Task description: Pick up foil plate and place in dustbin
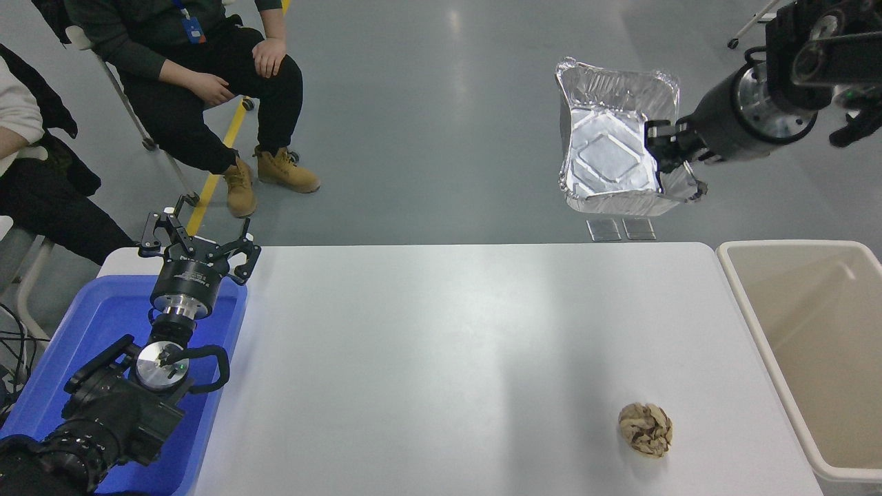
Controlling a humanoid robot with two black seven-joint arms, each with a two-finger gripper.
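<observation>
The shiny foil plate (610, 145) hangs high in the air beyond the table's far right edge, tilted so its embossed base faces me. My right gripper (667, 155) is shut on its right rim and comes in from the upper right. The beige dustbin (758, 324) stands at the table's right side, below and to the right of the plate; its inside shows nothing in it. My left gripper (196, 242) is parked open over the blue tub at the lower left.
A crumpled tan paper ball (645, 428) lies on the white table (441, 358) near the front right. A blue tub (89, 337) sits at the left. Two people sit at the far left, one with tan boots (275, 176).
</observation>
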